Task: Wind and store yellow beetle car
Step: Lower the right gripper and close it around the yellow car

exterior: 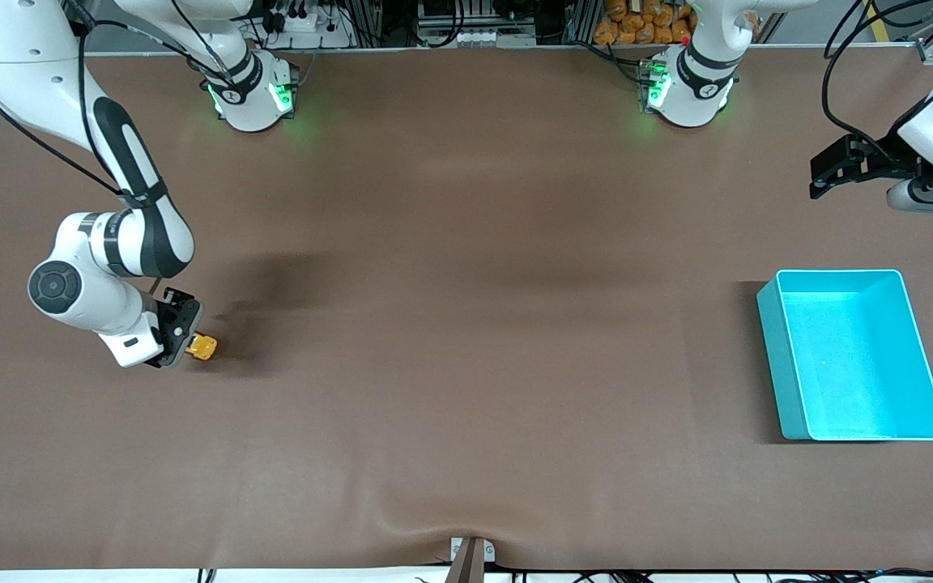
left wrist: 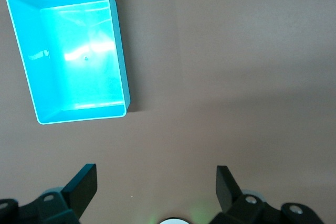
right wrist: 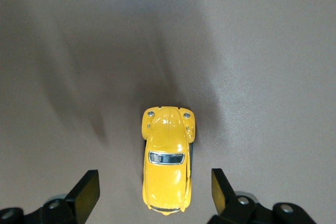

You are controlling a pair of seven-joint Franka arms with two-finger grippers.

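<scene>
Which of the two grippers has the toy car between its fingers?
The right gripper, low at the yellow beetle car, fingers open either side. The left gripper waits over bare table.

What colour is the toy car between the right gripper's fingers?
Orange-yellow, with dark windows; the yellow beetle car shows best in the right wrist view.

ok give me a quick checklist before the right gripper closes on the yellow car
1. Yellow beetle car sits between the right gripper's fingers: ok.
2. Right gripper's fingers apart, not touching the car: ok.
3. Car upright on the table, at the right arm's end: ok.
4. Turquoise bin empty and upright at the left arm's end: ok.
5. Left gripper open, waiting above the table beside the bin: ok.
6. Car already wound: cannot tell.
</scene>
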